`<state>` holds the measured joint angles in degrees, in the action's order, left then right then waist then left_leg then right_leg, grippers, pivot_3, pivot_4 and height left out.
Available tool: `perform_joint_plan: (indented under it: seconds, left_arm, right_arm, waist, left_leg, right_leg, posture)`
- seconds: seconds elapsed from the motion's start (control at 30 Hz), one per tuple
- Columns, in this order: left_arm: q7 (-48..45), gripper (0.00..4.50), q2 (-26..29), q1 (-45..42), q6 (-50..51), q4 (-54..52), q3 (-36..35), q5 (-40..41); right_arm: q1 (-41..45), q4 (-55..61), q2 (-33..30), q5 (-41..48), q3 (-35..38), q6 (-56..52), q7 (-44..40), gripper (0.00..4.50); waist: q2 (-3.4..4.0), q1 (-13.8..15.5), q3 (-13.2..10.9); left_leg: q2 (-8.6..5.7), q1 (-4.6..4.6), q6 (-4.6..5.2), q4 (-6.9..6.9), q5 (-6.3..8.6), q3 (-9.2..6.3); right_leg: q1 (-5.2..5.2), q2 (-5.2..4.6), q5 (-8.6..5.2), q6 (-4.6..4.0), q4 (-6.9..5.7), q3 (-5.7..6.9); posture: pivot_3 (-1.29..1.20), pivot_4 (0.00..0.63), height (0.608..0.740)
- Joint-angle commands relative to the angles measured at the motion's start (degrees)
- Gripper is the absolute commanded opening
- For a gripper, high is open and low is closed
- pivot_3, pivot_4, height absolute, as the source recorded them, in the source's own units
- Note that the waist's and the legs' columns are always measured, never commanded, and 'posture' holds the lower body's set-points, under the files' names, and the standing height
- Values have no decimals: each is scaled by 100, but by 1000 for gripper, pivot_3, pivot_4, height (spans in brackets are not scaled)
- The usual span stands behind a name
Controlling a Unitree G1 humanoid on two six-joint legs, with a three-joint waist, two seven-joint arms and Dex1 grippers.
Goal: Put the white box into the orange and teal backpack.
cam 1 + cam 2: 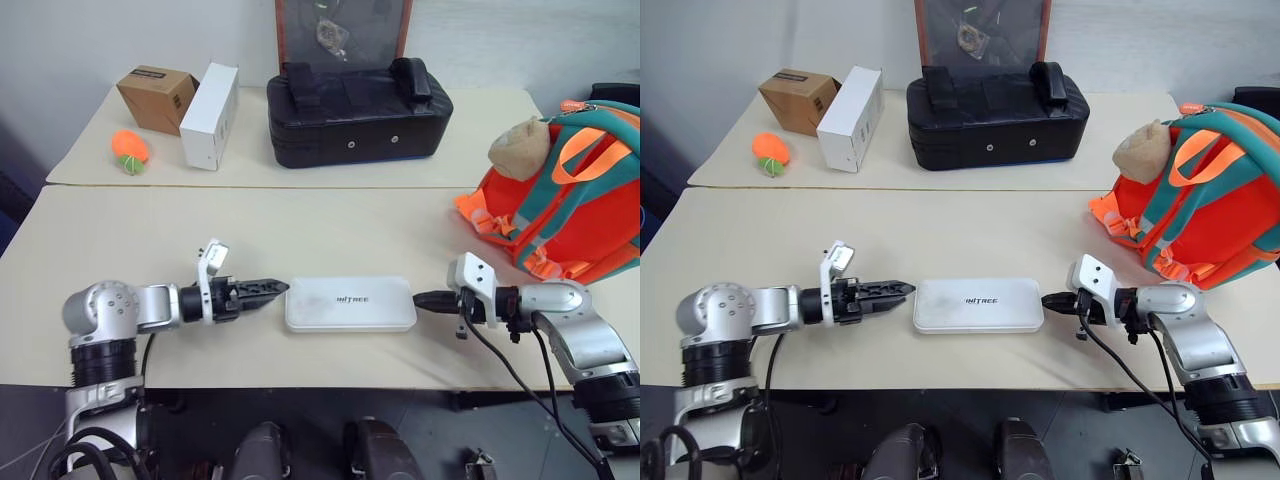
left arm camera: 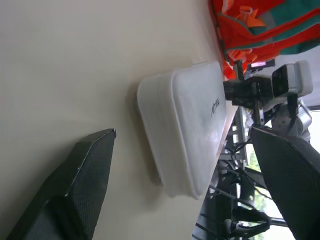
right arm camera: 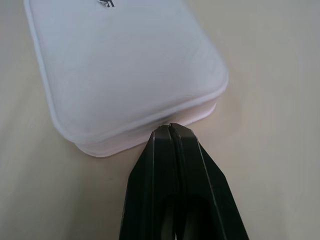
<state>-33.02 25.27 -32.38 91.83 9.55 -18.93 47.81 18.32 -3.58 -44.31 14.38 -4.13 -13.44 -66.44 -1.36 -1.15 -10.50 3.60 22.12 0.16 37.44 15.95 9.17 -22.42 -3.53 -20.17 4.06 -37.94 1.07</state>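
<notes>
The white box (image 1: 350, 303) lies flat near the front edge of the table, its grey lettering facing up. My left gripper (image 1: 275, 290) is level with the box's left end, and in the left wrist view its two fingers (image 2: 75, 190) stand wide open with the box (image 2: 185, 130) just ahead of them. The right gripper (image 1: 420, 298) is shut, its tip (image 3: 171, 127) against the box's right end. On the table's right side stands the orange and teal backpack (image 1: 580, 200), with a tan plush toy (image 1: 520, 140) on top.
On the far table are a black padded case (image 1: 355, 115), an upright white carton (image 1: 210, 115), a brown cardboard box (image 1: 157, 97) and a small orange toy (image 1: 130, 150). The table's front edge (image 1: 330, 385) runs just below the box.
</notes>
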Motion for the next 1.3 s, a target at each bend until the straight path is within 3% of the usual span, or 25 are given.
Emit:
perform_joint_plan:
  seconds: [0.03, 0.57, 0.87, 1.27, 1.3]
  left_arm:
    - [142, 4487, -292, -210, 67, 333, 421, 122]
    - [-195, 4487, -1105, -1392, -55, 1456, 976, -374]
    - [-780, 4487, -628, -1314, 38, 1146, 1572, -414]
    - [-1009, 4487, -772, -1692, -384, 1678, 1758, -698]
    - [-1038, 4308, -752, -1720, -418, 1736, 1725, -711]
  right_arm:
    - [-62, 247, 1, 9, 56, 114, 19, 0]
    - [-373, 527, 177, -97, 164, 94, 203, 0]
    - [-402, 508, 209, -116, 243, 140, 228, 0]
    - [-430, 539, 290, -227, 105, 221, 261, 0]
    - [-444, 532, 285, -235, 114, 233, 261, 0]
  waist:
    - [0, 12, 0]
    - [-3, 111, 2]
    - [-3, 85, 2]
    - [-3, 72, 2]
    - [-3, 71, 1]
  left_leg:
    - [0, 1, 0, 0, 0, -1]
    - [-4, 3, 0, 18, -4, -10]
    - [-2, 8, -3, 15, -3, -8]
    - [-1, 9, -3, 16, -4, -4]
    - [-1, 9, -3, 17, -4, -4]
  right_leg:
    - [-1, 0, 0, 0, 0, 0]
    - [9, -1, 5, 8, -1, 7]
    - [2, 3, 5, 8, 0, 8]
    - [-2, 4, 4, 8, -1, 3]
    - [-2, 4, 4, 8, -1, 3]
  posture:
    - [0, 150, 740]
    - [0, 150, 740]
    - [0, 150, 740]
    - [0, 150, 740]
    - [0, 150, 740]
